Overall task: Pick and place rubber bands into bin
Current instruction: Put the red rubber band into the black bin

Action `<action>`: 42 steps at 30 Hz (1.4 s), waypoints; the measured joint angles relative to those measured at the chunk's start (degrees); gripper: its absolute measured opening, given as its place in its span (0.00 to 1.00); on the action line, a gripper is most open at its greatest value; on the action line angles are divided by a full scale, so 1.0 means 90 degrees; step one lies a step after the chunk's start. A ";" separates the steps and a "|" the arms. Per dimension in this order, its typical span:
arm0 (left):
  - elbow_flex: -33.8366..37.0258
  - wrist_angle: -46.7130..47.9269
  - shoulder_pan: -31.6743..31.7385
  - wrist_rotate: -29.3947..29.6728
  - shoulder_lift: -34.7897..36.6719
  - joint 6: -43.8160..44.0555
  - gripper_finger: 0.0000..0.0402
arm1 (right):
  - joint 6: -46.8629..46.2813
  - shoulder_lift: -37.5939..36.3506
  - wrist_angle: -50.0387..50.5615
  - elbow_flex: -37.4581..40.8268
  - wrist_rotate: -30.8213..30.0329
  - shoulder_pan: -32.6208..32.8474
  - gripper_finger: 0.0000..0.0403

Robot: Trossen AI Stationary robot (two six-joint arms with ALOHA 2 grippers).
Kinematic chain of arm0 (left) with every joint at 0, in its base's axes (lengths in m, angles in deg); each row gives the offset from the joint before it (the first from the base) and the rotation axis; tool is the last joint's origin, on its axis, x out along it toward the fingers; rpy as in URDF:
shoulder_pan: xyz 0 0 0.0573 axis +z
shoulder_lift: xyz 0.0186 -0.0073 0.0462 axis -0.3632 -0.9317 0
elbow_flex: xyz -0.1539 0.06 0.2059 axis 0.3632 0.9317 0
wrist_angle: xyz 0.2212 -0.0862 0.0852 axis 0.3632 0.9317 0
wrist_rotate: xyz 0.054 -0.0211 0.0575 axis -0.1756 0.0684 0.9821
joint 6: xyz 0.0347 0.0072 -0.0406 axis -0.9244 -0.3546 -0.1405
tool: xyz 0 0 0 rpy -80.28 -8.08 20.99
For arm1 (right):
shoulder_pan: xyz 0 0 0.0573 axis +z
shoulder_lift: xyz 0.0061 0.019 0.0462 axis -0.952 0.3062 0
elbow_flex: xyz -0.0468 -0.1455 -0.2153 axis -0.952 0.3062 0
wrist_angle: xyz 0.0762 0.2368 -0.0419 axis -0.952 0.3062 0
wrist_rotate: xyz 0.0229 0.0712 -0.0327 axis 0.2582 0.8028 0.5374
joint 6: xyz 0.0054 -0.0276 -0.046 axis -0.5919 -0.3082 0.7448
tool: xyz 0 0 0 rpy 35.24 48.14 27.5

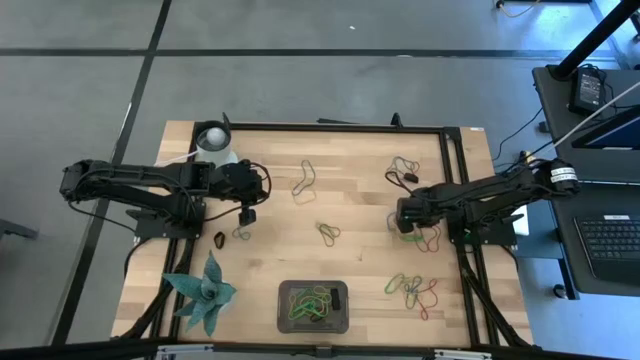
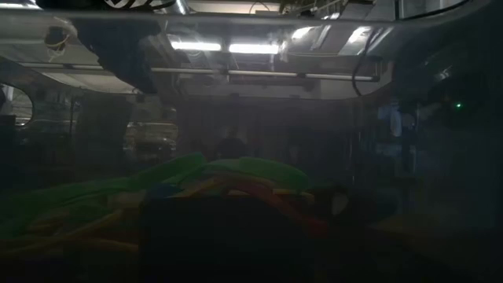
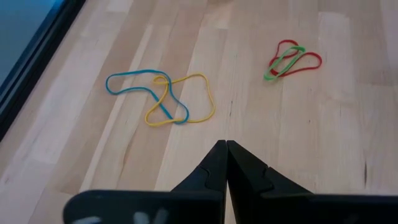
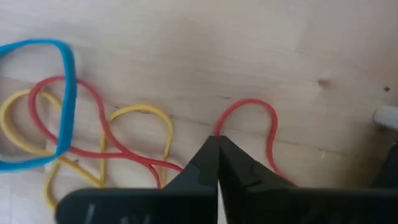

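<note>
Pale wooden bench (image 1: 350, 200) carries thin coloured rubber bands (image 1: 328, 233) scattered in loose loops, the left hand (image 1: 247, 214) closed empty above them, the dark grey bin (image 1: 287, 318) holding several bands, and the right hand (image 1: 405, 226) pinched shut on a red band (image 4: 261, 124).

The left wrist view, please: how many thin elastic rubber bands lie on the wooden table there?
4: a blue band overlapping a yellow band, and a red band crossed by a green band. Others may lie outside this view.

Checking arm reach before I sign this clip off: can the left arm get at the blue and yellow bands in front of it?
Probably yes. The left gripper hangs over bare wood, jaws shut, with the blue band and yellow band lying interlinked just ahead and nothing between. It would have to open first.
</note>
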State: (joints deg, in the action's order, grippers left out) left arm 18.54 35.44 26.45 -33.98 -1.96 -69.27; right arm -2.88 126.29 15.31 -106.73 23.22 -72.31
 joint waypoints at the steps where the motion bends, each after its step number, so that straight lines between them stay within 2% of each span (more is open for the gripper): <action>1: 0.0000 0.0000 0.0000 0.0000 0.0000 0.0000 0.01 | 0.0121 -0.0051 0.0200 -0.0105 -0.0055 -0.0004 0.01; 8: 0.0000 0.0000 0.0000 0.0000 0.0000 0.0020 0.01 | 0.0917 -0.0524 0.1063 -0.1167 -0.0369 -0.0002 0.00; 12: 0.0000 0.0000 -0.0019 0.0000 0.0000 0.0480 0.01 | 0.1531 -0.0735 0.1441 -0.1901 -0.0476 -0.0002 0.00; 17: 0.0000 0.0001 -0.0019 0.0000 0.0000 0.0670 0.01 | 0.2172 -0.0861 0.1834 -0.2917 -0.0879 0.0022 0.00; 24: 0.0000 0.0002 -0.0019 0.0000 0.0000 0.0679 0.01 | 0.2861 -0.0878 0.1866 -0.4021 -0.1557 0.0420 0.00; 28: 0.0000 0.0003 -0.0019 -0.0105 0.0000 0.0975 0.01 | 0.3062 -0.0878 0.1398 -0.4283 -0.1691 0.0771 0.00; 34: 0.0000 0.0005 -0.0019 -0.0112 0.0000 0.1005 0.01 | 0.3127 -0.0705 -0.0008 -0.4256 -0.1698 0.1456 0.00; 39: 0.0000 0.0005 -0.0019 -0.0112 0.0000 0.1005 0.01 | 0.2787 -0.0130 -0.1000 -0.4263 -0.2001 0.2069 0.00; 42: 0.0000 0.0016 -0.0019 -0.0121 0.0000 0.1005 0.01 | 0.2544 0.0519 -0.1162 -0.4600 -0.2202 0.2363 0.00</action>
State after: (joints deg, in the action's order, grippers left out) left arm 18.54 35.59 26.27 -35.07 -1.96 -60.22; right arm 20.01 130.96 4.85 -148.13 3.41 -51.05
